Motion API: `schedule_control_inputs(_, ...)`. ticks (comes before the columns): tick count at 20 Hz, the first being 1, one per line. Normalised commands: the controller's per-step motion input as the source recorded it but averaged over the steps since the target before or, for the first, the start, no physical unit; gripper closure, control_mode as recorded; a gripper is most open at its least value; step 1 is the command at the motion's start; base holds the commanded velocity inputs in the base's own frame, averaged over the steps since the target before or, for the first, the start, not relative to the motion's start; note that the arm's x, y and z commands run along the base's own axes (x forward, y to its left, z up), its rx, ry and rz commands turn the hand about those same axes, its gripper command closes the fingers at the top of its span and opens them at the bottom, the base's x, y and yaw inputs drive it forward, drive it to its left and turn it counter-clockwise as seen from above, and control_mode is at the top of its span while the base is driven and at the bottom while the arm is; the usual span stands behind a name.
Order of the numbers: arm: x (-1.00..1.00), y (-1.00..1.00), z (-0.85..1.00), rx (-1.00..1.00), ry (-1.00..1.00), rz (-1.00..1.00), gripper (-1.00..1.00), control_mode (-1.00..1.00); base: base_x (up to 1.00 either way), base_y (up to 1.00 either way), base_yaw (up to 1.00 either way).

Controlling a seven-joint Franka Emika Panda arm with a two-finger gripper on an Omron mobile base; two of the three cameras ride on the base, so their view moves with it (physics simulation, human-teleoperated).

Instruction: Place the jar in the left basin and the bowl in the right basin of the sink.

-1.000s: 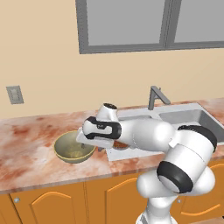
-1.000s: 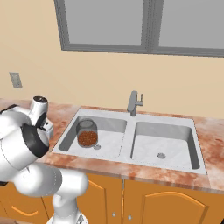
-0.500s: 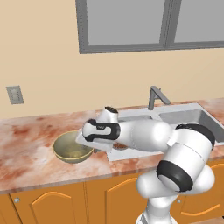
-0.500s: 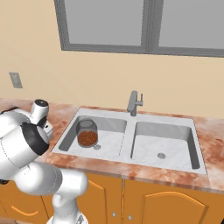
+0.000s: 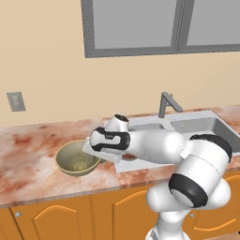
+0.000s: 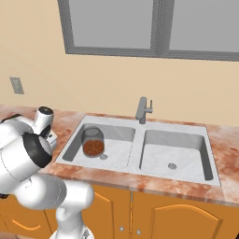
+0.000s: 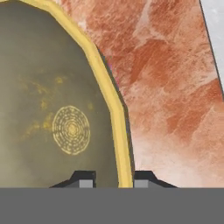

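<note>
Bowl (image 7: 57, 113) rim between open tool (image 7: 113, 178) fingertips, on counter (image 7: 170, 87).

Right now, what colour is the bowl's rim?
Pale yellow; the bowl shows it best in the hand view.

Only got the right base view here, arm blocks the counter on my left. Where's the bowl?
Observer: The bowl sits on the counter, left of the sink, per the left base view.
Operator: Gripper on it?
Observer: Not closed yet. In the hand view the gripper is open around the bowl's rim, one fingertip inside, the other outside.
Operator: Lifted?
Observer: Can't tell; in the left base view it looks level on the counter.
</note>
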Motion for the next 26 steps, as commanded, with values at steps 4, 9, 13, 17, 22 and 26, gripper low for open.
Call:
schedule_control_inputs(4, -0.20, -0.16, 0.36, 0.00, 0.08, -0.02, 1.00, -1.00, 0.00, 0.00, 0.00)
schedule_control_inputs(9, -0.25, -0.22, 0.41, 0.01, 0.06, -0.04, 1.00, -1.00, 0.00, 0.00, 0.00)
schedule_control_inputs(13, -0.27, -0.28, 0.41, 0.07, 0.08, -0.09, 1.00, -1.00, 0.00, 0.00, 0.00)
schedule_control_inputs(17, -0.28, -0.29, 0.42, 0.07, 0.00, -0.11, 1.00, -1.00, 0.00, 0.00, 0.00)
schedule_control_inputs(22, -0.29, -0.29, 0.40, 0.05, 0.00, -0.12, 1.00, -1.00, 0.00, 0.00, 0.00)
schedule_control_inputs(26, -0.31, -0.24, 0.39, 0.00, 0.00, -0.12, 1.00, -1.00, 0.00, 0.00, 0.00)
